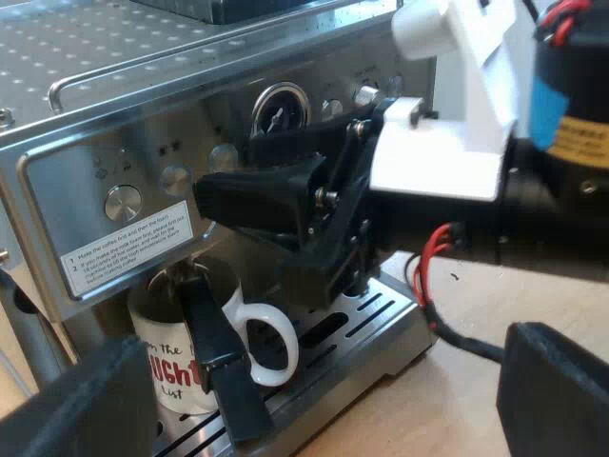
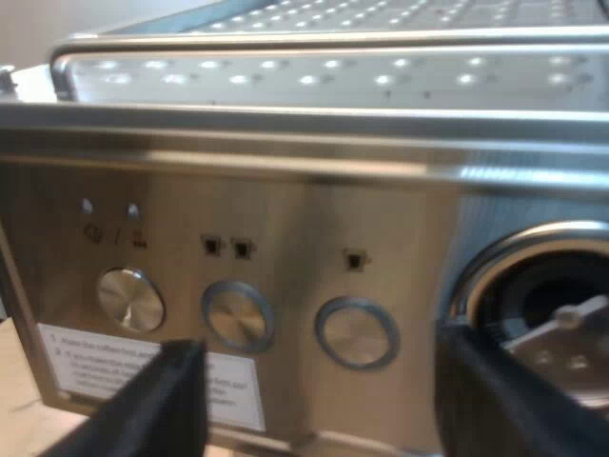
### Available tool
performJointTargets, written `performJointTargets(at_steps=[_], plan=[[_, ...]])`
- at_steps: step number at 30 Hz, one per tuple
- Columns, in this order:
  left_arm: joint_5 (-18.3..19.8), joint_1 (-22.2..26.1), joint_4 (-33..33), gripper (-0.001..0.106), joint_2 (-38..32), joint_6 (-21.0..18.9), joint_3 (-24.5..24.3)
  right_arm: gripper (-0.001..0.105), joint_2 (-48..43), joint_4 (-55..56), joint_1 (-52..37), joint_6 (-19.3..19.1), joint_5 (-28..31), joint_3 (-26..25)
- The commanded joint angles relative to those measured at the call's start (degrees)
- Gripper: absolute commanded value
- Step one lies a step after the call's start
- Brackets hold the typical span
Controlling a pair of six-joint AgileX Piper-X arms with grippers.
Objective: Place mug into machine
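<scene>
A white mug (image 1: 169, 360) with red lettering stands upright on the espresso machine's drip tray (image 1: 376, 319), under the steel front panel (image 1: 114, 124). A dark handle (image 1: 221, 367) slants down across the mug's front. My right gripper (image 1: 238, 195) hovers close to the panel above the mug. In the right wrist view its fingers stand apart, open and holding nothing (image 2: 333, 409), facing the round buttons (image 2: 238, 314). My left gripper (image 1: 314, 414) is open and holds nothing, set back from the tray and pointing toward the mug.
The panel carries a dial knob (image 2: 130, 298), a white label (image 2: 143, 376) and a pressure gauge (image 2: 547, 305). The machine's perforated top (image 1: 124, 38) has a rail along its edge. Bare wooden table (image 1: 457, 381) lies beside the tray.
</scene>
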Motion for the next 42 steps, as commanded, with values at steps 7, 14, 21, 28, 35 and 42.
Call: performJointTargets(at_steps=[7,14,21,28,35,42], plan=[[-0.64,-0.31,-0.48,0.079,0.08,-0.12,0.04,0.059,-5.75,10.85,2.15,0.24,2.20,-0.52],[0.16,-0.31,-0.61,0.079,0.08,-0.49,0.04,0.059,-10.44,19.58,5.58,0.70,4.14,-0.52],[2.52,-0.31,-0.61,0.079,0.08,-0.48,-1.93,0.059,-16.59,30.33,6.37,0.70,1.79,-0.52],[1.60,0.02,-1.11,0.079,0.08,-6.59,-4.64,0.059,-24.29,39.33,5.24,0.70,0.60,-0.52],[0.06,0.00,-3.71,0.079,1.05,-7.29,-4.64,0.059,-30.48,44.51,-2.29,1.05,-4.53,-0.52],[0.06,0.00,-3.71,0.079,5.62,-7.29,-4.64,0.059,-34.13,49.99,-10.04,2.60,-9.50,-0.52]])
